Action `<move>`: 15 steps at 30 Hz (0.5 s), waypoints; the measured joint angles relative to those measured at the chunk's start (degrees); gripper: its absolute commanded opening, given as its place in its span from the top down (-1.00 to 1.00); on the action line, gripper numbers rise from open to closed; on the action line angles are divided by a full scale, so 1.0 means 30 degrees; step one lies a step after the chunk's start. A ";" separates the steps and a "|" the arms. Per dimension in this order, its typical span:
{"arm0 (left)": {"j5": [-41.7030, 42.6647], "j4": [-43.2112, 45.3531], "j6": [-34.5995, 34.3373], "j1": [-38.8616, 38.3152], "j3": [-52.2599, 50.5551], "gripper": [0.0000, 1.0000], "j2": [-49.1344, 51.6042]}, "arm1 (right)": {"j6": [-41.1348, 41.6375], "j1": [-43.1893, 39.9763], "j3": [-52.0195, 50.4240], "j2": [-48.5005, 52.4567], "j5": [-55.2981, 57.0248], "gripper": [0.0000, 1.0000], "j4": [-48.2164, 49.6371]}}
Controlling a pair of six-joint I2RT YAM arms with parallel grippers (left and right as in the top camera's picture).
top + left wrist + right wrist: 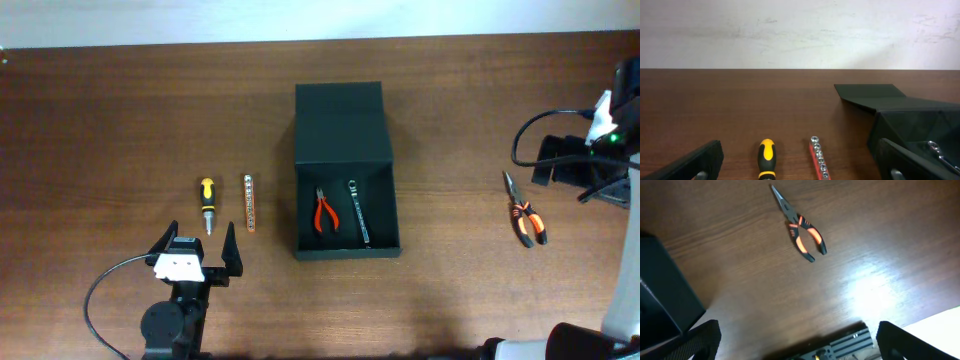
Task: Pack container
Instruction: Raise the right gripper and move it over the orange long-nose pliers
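Overhead: your box (345,130) sits dead centre, lid flipped back, red pliers (323,210) and wrench (359,215) inside. Left wrist: left gripper (799,146) spread wide, screwdriver (766,157) just ahead. Right wrist: right gripper (799,330) gaping too, orange pliers (800,227) ahead.

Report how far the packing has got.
Done: red pliers and a slim metal tool lie in the open container. In hand: nothing; left gripper and right gripper are open, empty. Left: screwdriver, bit strip and orange-black pliers on the table.
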 measured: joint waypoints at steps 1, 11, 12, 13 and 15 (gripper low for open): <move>0.0000 0.0000 0.0000 0.0000 0.0000 -0.99 0.0000 | -0.0095 0.0000 -0.0095 0.0015 -0.0029 -0.98 0.0328; 0.0000 0.0000 0.0000 0.0000 0.0000 -0.99 0.0000 | -0.3963 -0.0015 -0.4379 0.0095 -0.1158 -0.98 0.3949; 0.0000 -0.0007 0.0000 0.0000 0.0000 -0.99 0.0000 | -0.4131 -0.0015 -0.4969 0.0095 -0.1282 -0.98 0.4218; 0.0000 0.0000 0.0000 0.0000 0.0000 -0.98 0.0000 | -0.4335 -0.0015 -0.5603 0.0095 -0.1392 -0.98 0.4568; 0.0000 -0.0007 0.0000 0.0000 0.0000 -0.99 0.0000 | -0.4546 -0.0015 -0.6521 0.0095 -0.1552 -0.98 0.5100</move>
